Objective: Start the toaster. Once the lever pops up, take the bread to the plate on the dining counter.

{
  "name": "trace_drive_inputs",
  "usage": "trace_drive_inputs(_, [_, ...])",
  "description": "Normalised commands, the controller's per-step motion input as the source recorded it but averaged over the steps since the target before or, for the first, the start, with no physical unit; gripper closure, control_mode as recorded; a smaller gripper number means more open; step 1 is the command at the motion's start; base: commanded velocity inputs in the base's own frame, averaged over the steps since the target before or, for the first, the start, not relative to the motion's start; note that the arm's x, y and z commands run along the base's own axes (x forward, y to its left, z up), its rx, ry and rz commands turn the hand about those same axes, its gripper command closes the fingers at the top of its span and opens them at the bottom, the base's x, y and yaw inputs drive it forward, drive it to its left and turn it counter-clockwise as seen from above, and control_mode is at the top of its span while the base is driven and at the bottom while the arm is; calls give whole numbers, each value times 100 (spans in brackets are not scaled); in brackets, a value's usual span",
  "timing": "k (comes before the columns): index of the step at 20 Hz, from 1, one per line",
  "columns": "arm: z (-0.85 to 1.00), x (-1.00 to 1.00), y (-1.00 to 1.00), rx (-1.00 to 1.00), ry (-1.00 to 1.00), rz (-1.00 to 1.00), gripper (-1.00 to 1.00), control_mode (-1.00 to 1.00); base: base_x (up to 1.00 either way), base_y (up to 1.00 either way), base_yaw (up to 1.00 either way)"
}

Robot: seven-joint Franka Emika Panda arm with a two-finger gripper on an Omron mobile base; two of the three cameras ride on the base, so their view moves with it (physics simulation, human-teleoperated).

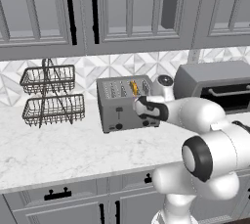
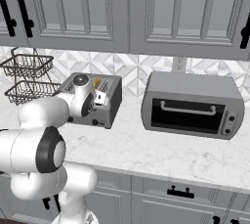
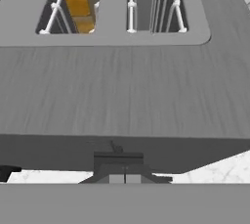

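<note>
The toaster (image 1: 128,103) stood on the marble worktop (image 1: 58,149), with the two-tier wire basket (image 1: 49,96) at its 9 o'clock and the toaster oven (image 2: 192,104) at its 3 o'clock. The bread (image 1: 134,88) sat upright in a slot right of centre, its golden top edge showing above the toaster's top. The gripper (image 1: 139,104) was pressed close at the toaster's front right side, but whether its fingers were apart or together could not be told. The hand view looked down over the toaster's grey top, the bread (image 3: 78,0) in the slot at 11 o'clock, wire guides inside an empty slot at 12 o'clock, and a lever (image 3: 118,160) below the front edge at 6 o'clock. The right base view alone showed the oven's glass door and handle in full
</note>
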Motion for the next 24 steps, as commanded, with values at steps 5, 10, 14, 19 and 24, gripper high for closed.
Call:
trace_drive_inputs(5, [-36,0,0,0,0,0,100,-100,0,0,0])
trace_drive_inputs(10, [-43,0,0,0,0,0,100,-100,0,0,0])
trace_drive_inputs(14, [-43,0,0,0,0,0,100,-100,0,0,0])
trace_drive_inputs(19, [-50,0,0,0,0,0,100,-100,0,0,0])
trace_drive_inputs(24, [-68,0,0,0,0,0,100,-100,0,0,0])
